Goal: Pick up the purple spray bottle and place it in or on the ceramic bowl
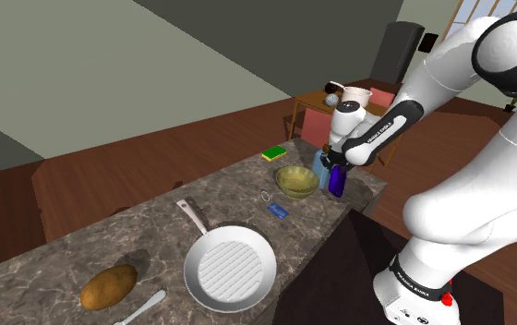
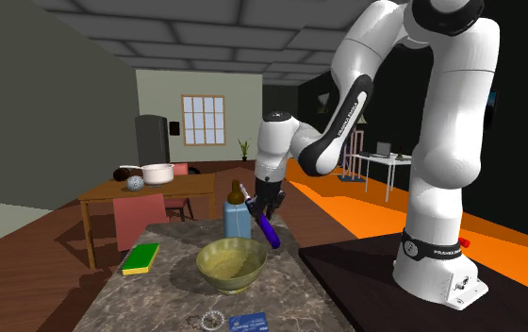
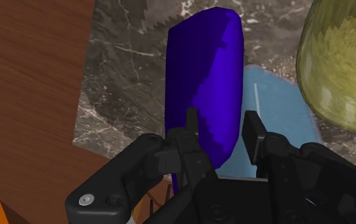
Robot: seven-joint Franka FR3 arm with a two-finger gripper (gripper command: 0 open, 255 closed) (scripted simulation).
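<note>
One marble counter [image 1: 81, 249]; one frying pan [image 1: 230, 268], bare inside; one greenish bowl [image 2: 231, 264], likewise bare; one blue bottle [image 2: 237, 222], partly hidden behind the arm in the shoulder view; one purple spray bottle [image 2: 268, 229], tilted just beside the bowl, clasped between the gripper's [image 3: 222, 121] closed fingers, which hide its top.
</note>
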